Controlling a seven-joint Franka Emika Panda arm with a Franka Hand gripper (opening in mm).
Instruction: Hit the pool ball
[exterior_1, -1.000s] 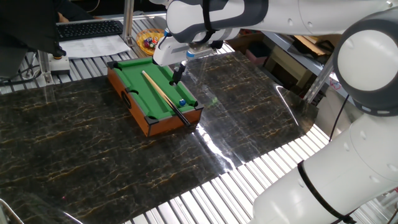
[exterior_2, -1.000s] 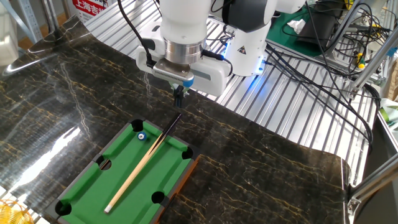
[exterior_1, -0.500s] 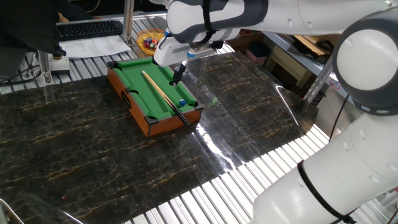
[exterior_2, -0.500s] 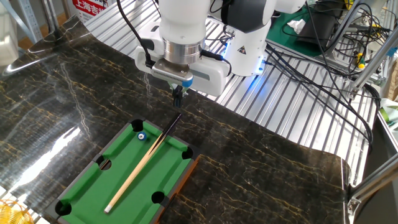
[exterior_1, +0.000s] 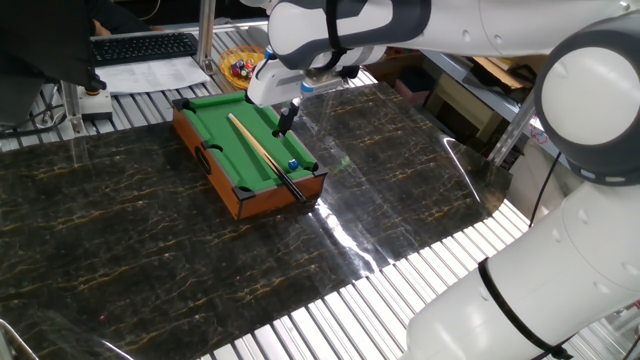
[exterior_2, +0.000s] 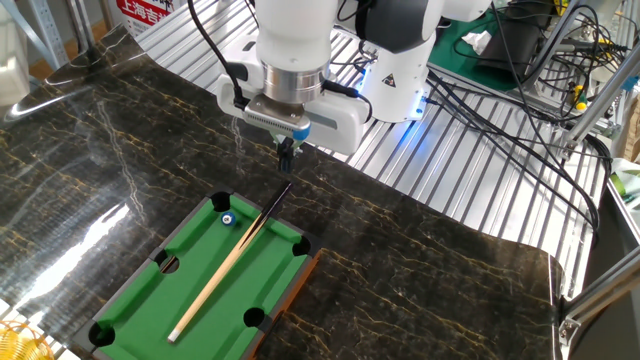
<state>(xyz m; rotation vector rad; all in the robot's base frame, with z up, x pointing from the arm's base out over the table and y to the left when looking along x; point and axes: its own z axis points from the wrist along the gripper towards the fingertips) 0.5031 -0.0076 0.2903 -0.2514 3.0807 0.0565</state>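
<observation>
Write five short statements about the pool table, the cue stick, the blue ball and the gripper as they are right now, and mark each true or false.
1. The blue ball lies on the green felt of the pool table. True.
2. The gripper is clamped on the cue stick. False: it hangs above the stick's dark end, apart from it, holding nothing.
3. The cue stick rests diagonally along the felt, its dark end poking over the table's edge. True.
4. The blue ball sits inside a corner pocket. False: it is on the felt near a corner pocket, not in it.
5. A cluster of coloured balls is racked on the felt. False: only the blue ball is on the felt.
</observation>
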